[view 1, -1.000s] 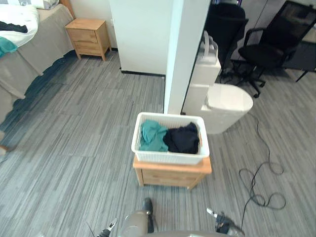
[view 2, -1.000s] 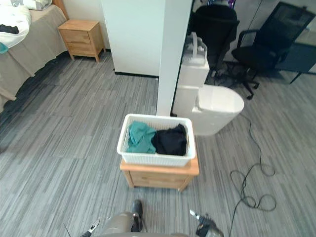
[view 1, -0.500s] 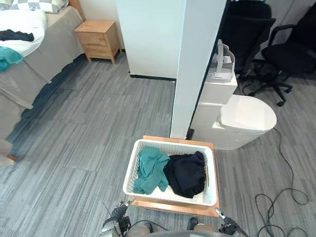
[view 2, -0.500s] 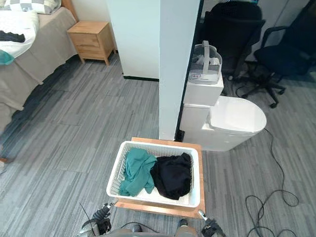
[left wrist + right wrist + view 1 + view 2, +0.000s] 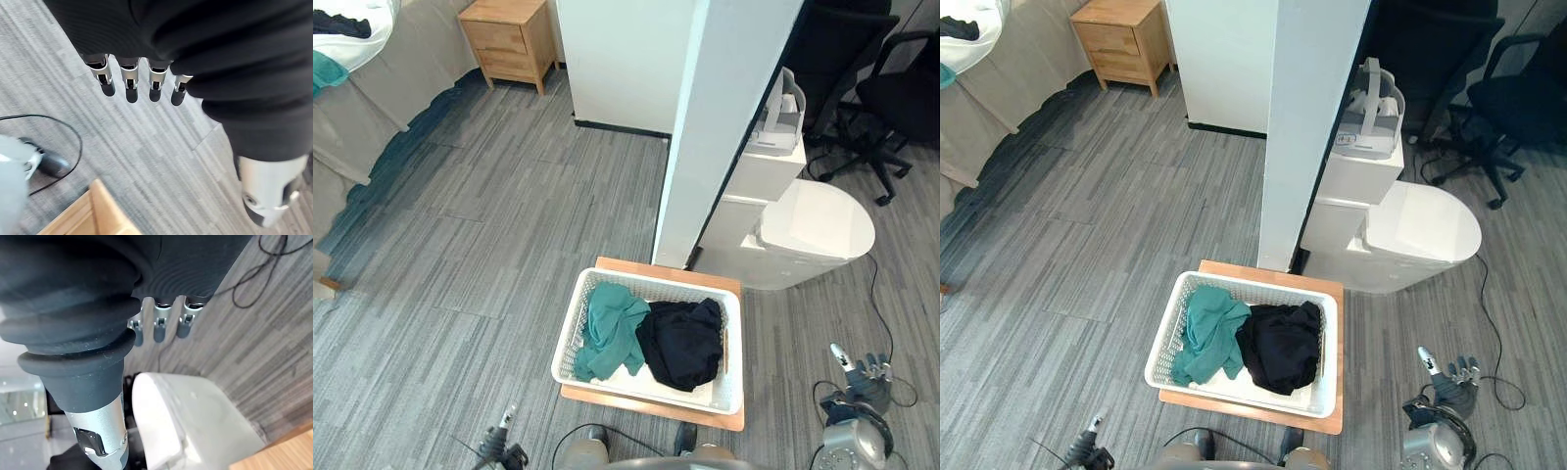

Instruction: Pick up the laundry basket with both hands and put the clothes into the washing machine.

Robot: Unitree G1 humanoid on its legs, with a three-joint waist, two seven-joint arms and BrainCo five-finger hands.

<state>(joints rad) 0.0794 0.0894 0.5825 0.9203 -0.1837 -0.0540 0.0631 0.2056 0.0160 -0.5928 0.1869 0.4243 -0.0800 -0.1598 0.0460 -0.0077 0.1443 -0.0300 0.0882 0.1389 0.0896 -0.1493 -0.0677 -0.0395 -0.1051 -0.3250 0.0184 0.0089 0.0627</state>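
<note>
I keep my left robot hand (image 5: 128,84) and right robot hand (image 5: 161,328) open, aiming evenly for the basket's (image 5: 646,390) opposite ends.

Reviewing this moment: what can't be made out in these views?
Floor of the laundry basket: covered by the teal garment and black garment, both eye views.
Wooden stand: mostly under the basket, its front hidden.
White appliance: part of it sits behind the white pillar; no door discernible.
Left hand: cut off by the eye views' bottom edge.
</note>
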